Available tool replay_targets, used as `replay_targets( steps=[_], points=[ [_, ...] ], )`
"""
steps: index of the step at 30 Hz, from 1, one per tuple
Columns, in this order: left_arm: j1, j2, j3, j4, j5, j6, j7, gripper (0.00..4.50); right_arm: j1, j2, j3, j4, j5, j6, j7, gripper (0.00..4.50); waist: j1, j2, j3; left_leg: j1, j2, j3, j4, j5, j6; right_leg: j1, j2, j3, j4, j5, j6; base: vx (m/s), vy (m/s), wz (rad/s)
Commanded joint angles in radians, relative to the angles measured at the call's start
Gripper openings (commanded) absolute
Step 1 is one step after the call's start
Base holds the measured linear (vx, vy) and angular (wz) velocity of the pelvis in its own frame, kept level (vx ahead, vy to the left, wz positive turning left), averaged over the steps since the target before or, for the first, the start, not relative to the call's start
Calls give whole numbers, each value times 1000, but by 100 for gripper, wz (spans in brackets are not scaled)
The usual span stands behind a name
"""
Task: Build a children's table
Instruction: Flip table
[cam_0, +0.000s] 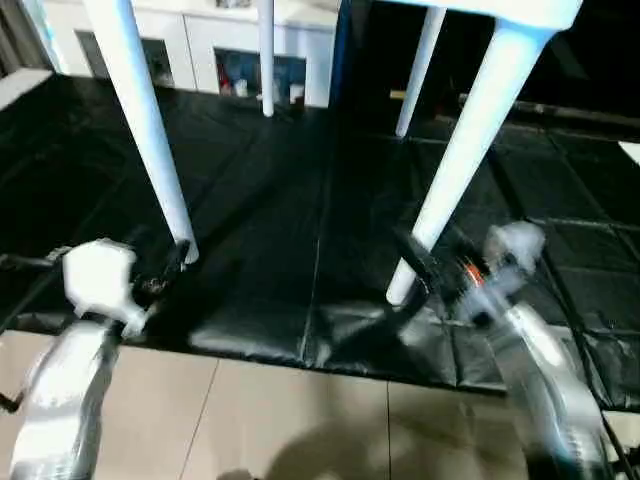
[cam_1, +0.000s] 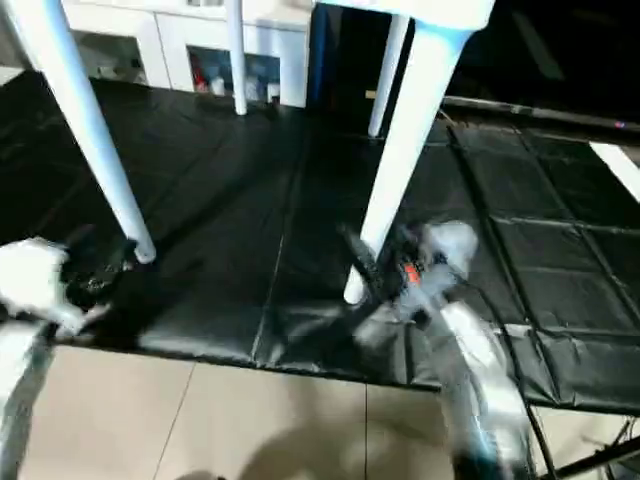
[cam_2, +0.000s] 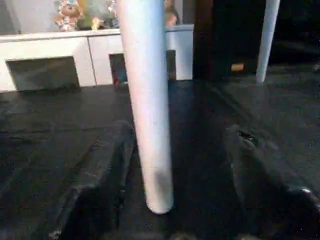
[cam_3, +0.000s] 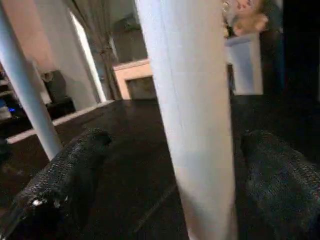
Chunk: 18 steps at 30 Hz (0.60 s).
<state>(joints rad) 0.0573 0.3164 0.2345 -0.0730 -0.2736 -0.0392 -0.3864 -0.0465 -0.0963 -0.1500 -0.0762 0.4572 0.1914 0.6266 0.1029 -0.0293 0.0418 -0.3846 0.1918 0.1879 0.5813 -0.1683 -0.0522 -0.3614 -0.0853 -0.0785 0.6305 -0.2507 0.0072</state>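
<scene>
White plastic table (cam_0: 500, 12) upright on black mat (cam_0: 300, 200) — near legs vertical, one between each pincer's spread fingers: left gripper (cam_2: 170, 200) and right gripper (cam_3: 200, 210) both open, gripping nothing.

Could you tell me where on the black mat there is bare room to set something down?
The widest free patch of black mat lies between the two near legs, the left one and the right one. More lies bare to the right, past the right near leg. It is crowded at both near feet, where the left gripper and right gripper sit.
</scene>
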Motion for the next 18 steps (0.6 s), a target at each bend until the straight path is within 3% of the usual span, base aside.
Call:
replay_targets(
  steps=[1, 4, 5, 6, 7, 8, 12, 14, 16, 18],
  points=[
    [48, -28, -7, -104, -38, 74, 27, 351, 49, 3, 8, -72, -30, -13, -35, 450, -3, 9, -37, 20, 57, -27, -92, -356, -43, 16, -66, 60, -95, -168, -128, 0, 0, 0],
    [117, -57, -24, -175, -53, 116, 51, 386, 133, 25, 3, -117, -62, -47, -82, 450, -2, 7, -33, 19, 54, -27, -92, -354, -42, 9, -66, 67, -105, -252, -88, 0, 0, 0],
    [131, -62, -31, -178, -49, 120, 55, 388, 157, 32, 0, -124, -82, -51, -108, 450, -2, 7, -31, 19, 55, -27, -93, -359, -42, 6, -67, 69, -109, -268, -80, 0, 0, 0],
    [145, -67, -40, -182, -53, 139, 59, 397, 183, 42, -4, -130, -104, -58, -135, 450, -3, 1, -28, 21, 54, -27, -94, -368, -42, 2, -63, 70, -112, -296, -65, 0, 0, 0],
    [147, -68, -42, -181, -51, 141, 60, 410, 189, 43, -4, -132, -106, -55, -139, 450, -3, 5, -28, 24, 53, -27, -95, -377, -47, -2, -62, 73, -114, -316, -56, 0, 0, 0],
    [161, -75, -52, -173, -35, 142, 67, 428, 222, 50, 4, -137, -133, -41, -170, 450, -3, 2, -28, 26, 52, -28, -94, -384, -51, -3, -60, 74, -115, -326, -48, 0, 0, 0],
    [202, -63, -77, -180, -1, 149, 60, 440, 250, 53, 27, -130, -175, 20, -245, 450, -9, 2, -28, 24, 50, -31, -97, -390, -60, -2, -55, 74, -113, -305, -34, 0, 0, 0],
    [221, -65, -52, -205, -2, 204, 86, 446, 245, 32, 83, -132, -205, 96, -266, 450, -17, 7, -28, 22, 49, -32, -98, -388, -66, -1, -52, 73, -111, -274, -36, 0, 0, 0],
    [229, -73, -36, -206, 16, 204, 115, 446, 250, 29, 98, -146, -210, 81, -256, 450, -19, -6, -28, 23, 50, -29, -93, -389, -58, -1, -54, 75, -111, -261, -41, 0, 0, 0],
    [256, -67, -46, -206, 28, 169, 98, 446, 262, 27, 105, -156, -249, 56, -271, 450, -16, -3, -28, 24, 50, -29, -92, -374, -52, -2, -55, 76, -112, -257, -38, 0, 0, 0]
  ],
)
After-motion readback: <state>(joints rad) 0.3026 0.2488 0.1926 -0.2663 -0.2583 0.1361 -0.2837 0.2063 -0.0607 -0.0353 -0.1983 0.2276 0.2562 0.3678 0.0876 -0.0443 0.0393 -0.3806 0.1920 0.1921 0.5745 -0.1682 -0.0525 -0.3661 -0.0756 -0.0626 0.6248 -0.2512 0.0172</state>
